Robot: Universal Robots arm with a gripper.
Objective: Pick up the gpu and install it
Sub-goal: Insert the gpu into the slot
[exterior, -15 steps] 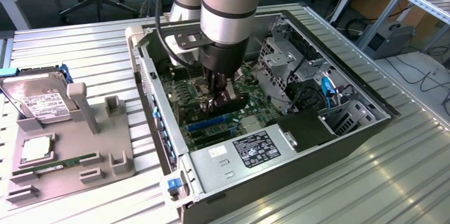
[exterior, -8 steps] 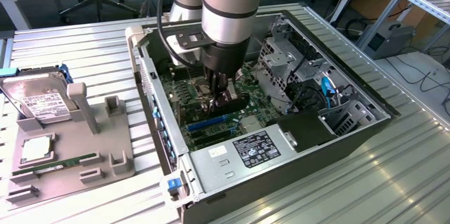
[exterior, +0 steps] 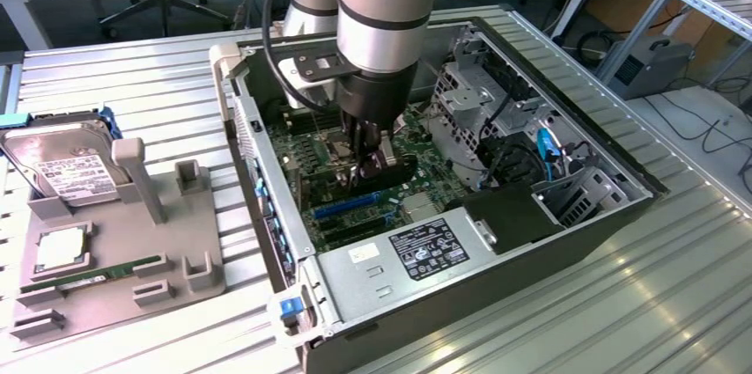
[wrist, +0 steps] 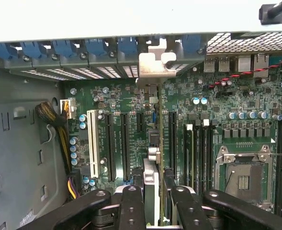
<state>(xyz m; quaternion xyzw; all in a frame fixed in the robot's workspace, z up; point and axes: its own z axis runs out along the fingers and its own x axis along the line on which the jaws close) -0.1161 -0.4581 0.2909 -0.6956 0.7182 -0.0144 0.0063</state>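
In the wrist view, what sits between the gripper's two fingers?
The gpu, seen edge-on, stands between the gripper's fingers over the motherboard; its silver bracket reaches the case's rear slot openings.

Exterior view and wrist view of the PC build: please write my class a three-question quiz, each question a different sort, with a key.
1. True or false: the tool is inside the open computer case.
2. What does the tool grip in the wrist view? A) gpu B) hard drive C) memory stick
3. Fill in: on the grey holder at the exterior view's left, the hard drive stands beside the case, while the ____ socket on the motherboard sits empty.

Key: 1 true; 2 A; 3 processor.
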